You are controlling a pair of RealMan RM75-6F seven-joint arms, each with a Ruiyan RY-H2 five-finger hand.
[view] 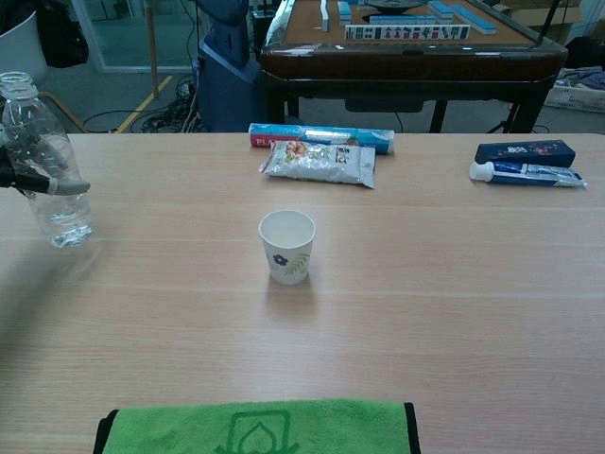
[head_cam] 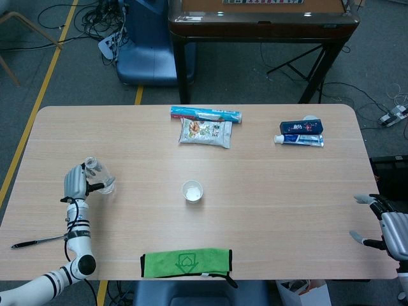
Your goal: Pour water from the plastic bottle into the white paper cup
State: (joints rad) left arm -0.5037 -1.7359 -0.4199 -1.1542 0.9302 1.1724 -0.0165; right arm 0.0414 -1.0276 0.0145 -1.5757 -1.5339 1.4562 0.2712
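The clear plastic bottle point(view: 47, 165), uncapped and partly filled with water, stands near upright at the table's left side, its base on or just above the surface. My left hand point(head_cam: 76, 183) grips the bottle point(head_cam: 100, 180) around its middle; only fingertips point(view: 57, 186) of that hand show in the chest view. The white paper cup point(view: 287, 245) with a leaf print stands upright mid-table, well to the right of the bottle, also seen from the head view as the cup point(head_cam: 192, 190). My right hand point(head_cam: 384, 224) hangs at the table's right edge, fingers spread, holding nothing.
A snack bag point(head_cam: 205, 132) and a long tube box point(head_cam: 205, 115) lie at the back centre. A dark box point(head_cam: 301, 127) and toothpaste point(head_cam: 298, 139) lie back right. A green cloth point(head_cam: 185, 262) sits at the front edge, a spoon point(head_cam: 48, 238) front left.
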